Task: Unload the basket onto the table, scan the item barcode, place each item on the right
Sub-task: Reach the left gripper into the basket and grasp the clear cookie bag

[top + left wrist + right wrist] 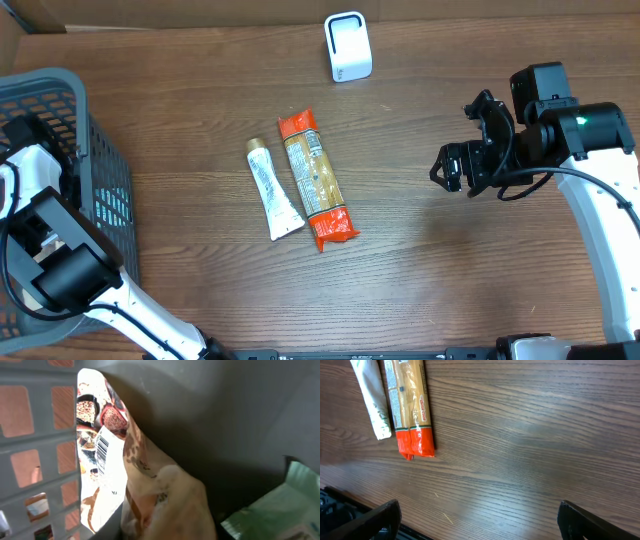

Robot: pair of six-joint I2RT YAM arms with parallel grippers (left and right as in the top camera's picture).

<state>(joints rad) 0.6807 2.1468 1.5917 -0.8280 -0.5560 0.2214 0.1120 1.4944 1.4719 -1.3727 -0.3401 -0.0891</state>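
In the left wrist view a crumpled snack packet [150, 490] with a white barcode label [102, 450] leans against the grey basket's wall [40, 435]. Its blurred near end fills the spot where my left jaws meet and hides both fingers; neither shows out at the sides, so the left gripper looks shut on the packet. From overhead, both arms show, the left one reaching down into the basket [105, 180]. The white scanner [348, 46] stands at the table's far edge. My right gripper [450, 168] [485, 522] hovers open over bare wood, with nothing between its fingers.
A white tube [272, 188] and a long orange packet [316, 180] lie side by side mid-table; both also show in the right wrist view, the tube [372, 400] left of the packet [410, 405]. A green packet [275, 510] lies in the basket beside the snack packet.
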